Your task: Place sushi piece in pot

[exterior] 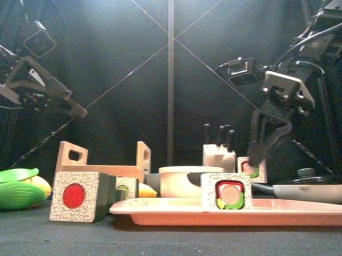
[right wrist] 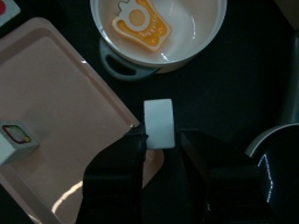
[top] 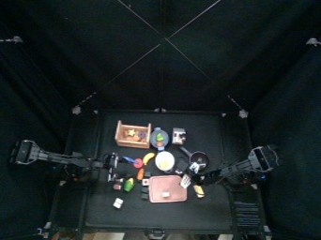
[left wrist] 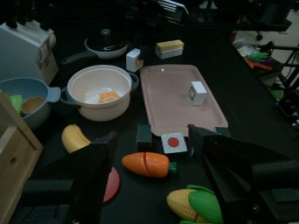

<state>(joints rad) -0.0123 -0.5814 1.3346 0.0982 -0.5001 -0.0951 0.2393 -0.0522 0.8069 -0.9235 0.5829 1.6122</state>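
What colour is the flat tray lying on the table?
Pale pink. The tray shows best in the left wrist view, with a small sushi piece standing on it.

- The right gripper [right wrist: 160, 153] grips a white sushi piece [right wrist: 158, 122] above a narrow dark gap of table.
- That gap is hemmed by the pink tray [right wrist: 59, 114], the white pot [right wrist: 163, 35] and the black pot [right wrist: 281, 149].
- The tray's surface is mostly bare, apart from one sushi block [left wrist: 197, 92].
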